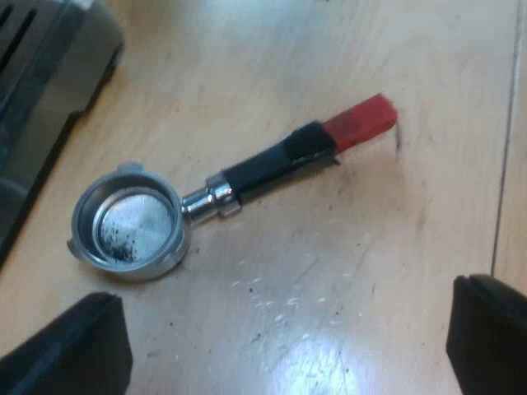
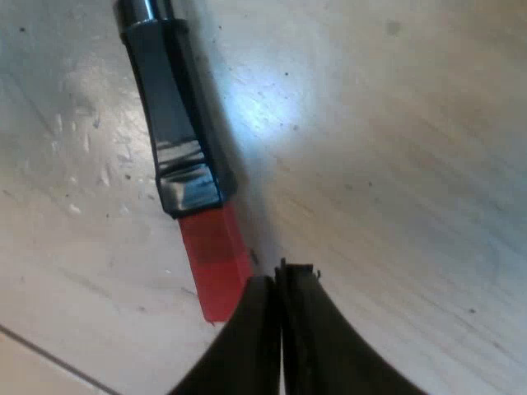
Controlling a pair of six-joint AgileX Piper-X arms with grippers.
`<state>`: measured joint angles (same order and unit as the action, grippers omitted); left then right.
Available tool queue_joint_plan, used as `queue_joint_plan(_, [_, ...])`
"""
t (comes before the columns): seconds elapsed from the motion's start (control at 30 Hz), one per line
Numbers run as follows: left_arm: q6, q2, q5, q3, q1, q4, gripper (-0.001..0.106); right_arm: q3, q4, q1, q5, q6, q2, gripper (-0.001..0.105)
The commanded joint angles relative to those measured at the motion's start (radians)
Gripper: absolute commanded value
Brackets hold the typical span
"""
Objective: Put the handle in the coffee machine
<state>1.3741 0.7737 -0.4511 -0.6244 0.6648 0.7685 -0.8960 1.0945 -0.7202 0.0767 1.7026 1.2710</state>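
Note:
The metal holder point(image 1: 132, 226) lies loose on the wooden table, its round basket facing up with a few dark grounds inside. Its dark handle point(image 1: 276, 160) runs away from the basket and ends in red point(image 1: 362, 122). My left gripper point(image 1: 288, 350) hangs above the table a short way from the holder, open wide, its two black fingertips point(image 1: 78, 350) far apart with nothing between them. In the right wrist view, the dark handle point(image 2: 173, 123) and its red end point(image 2: 216, 259) lie close under my right gripper point(image 2: 280, 284), which is shut and empty, its tips just beside the red end.
A corner of the espresso machine point(image 1: 45, 74), grey and black, stands beside the holder's basket. The wooden table point(image 1: 329, 271) has scuffs and light specks. A seam in the tabletop point(image 1: 504, 164) runs past the red end.

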Motion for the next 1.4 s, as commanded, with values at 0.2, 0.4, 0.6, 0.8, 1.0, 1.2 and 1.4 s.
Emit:
queue_joint_plan(0.2, [0.020,0.005,0.010,0.038,0.003,-0.038,0.079,-0.006,-0.040,-0.020,-0.009,-0.047,0.142,0.000])
queue_joint_plan(0.4, [0.020,0.005,0.010,0.039,0.003,-0.035,0.079,-0.006,-0.078,-0.020,-0.013,-0.047,0.262,0.000])
queue_joint_plan(0.6, [0.020,0.005,0.013,0.039,0.003,-0.027,0.079,-0.006,-0.124,-0.020,-0.013,-0.047,0.317,0.000])
queue_joint_plan(0.8, [0.020,0.003,0.023,0.039,-0.031,-0.009,0.079,-0.006,-0.147,-0.062,-0.021,-0.036,0.344,0.000])
queue_joint_plan(1.0, [0.005,-0.012,0.025,0.039,-0.096,0.019,0.079,-0.008,-0.183,-0.150,-0.011,-0.050,0.372,0.000])
queue_joint_plan(1.2, [-0.037,-0.063,0.029,0.039,-0.141,0.155,0.079,-0.039,-0.228,-0.253,0.017,-0.108,0.374,0.000])
queue_joint_plan(1.4, [-0.041,-0.097,0.029,0.039,-0.168,0.155,0.079,-0.087,-0.303,-0.299,0.040,-0.159,0.380,0.000])
